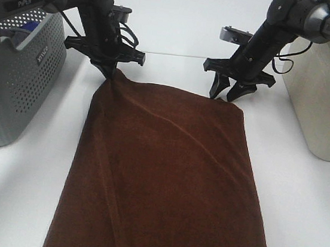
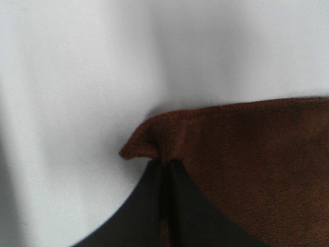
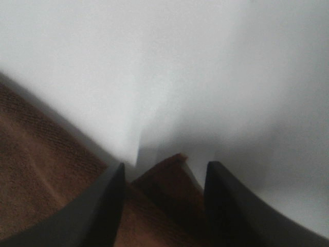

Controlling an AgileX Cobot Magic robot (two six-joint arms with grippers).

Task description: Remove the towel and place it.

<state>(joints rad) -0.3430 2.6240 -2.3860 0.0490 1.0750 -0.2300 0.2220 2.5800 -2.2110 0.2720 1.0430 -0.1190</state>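
The dark brown towel (image 1: 164,177) lies flat on the white table, running from the far middle to the near edge. My left gripper (image 1: 112,72) is shut on the towel's far left corner, which is pinched up into a peak; the left wrist view shows the closed fingers (image 2: 149,206) clamping the hem of the towel (image 2: 247,154). My right gripper (image 1: 228,95) is open at the far right corner. In the right wrist view its fingers (image 3: 103,206) straddle the raised corner of the towel (image 3: 167,180) without closing on it.
A grey perforated basket (image 1: 14,75) stands at the left with something blue inside. A beige box (image 1: 328,95) stands at the right. Bare white table (image 1: 17,202) lies on both sides of the towel.
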